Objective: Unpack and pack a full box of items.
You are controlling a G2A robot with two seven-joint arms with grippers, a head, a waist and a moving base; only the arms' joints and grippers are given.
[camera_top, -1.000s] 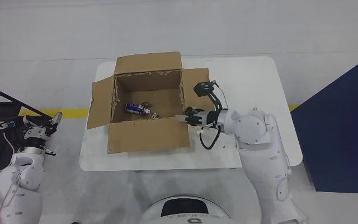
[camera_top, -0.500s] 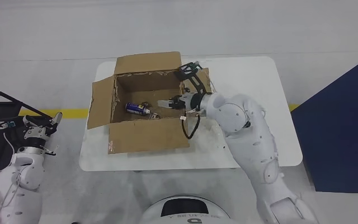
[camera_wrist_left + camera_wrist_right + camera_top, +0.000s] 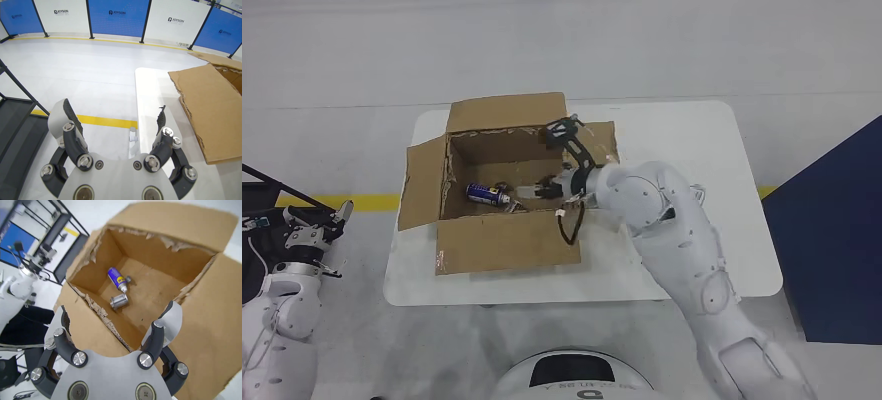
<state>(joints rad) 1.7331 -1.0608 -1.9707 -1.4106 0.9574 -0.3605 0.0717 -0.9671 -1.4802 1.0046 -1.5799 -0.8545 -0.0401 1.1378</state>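
Box (image 3: 507, 243) on white table (image 3: 682, 150) over pale floor (image 3: 542, 50); left fingers (image 3: 56, 113) and right fingers (image 3: 175, 317) spread

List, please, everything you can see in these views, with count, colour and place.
box: 1, brown, open on the table, flaps spread
table: 1, white, under the box
spray can: 1, blue, lying on the box floor
cylinder: 1, silver metal, on the box floor by the can's nozzle
small part: 1, grey, beside the can
rack: 1, black, on the floor left of the table
floor line: 1, yellow, by the rack
panels: several, blue and white, at the room's edge
left gripper: 1, white and black, open, beyond the table's left edge
right gripper: 1, white and black, open, over the box opening
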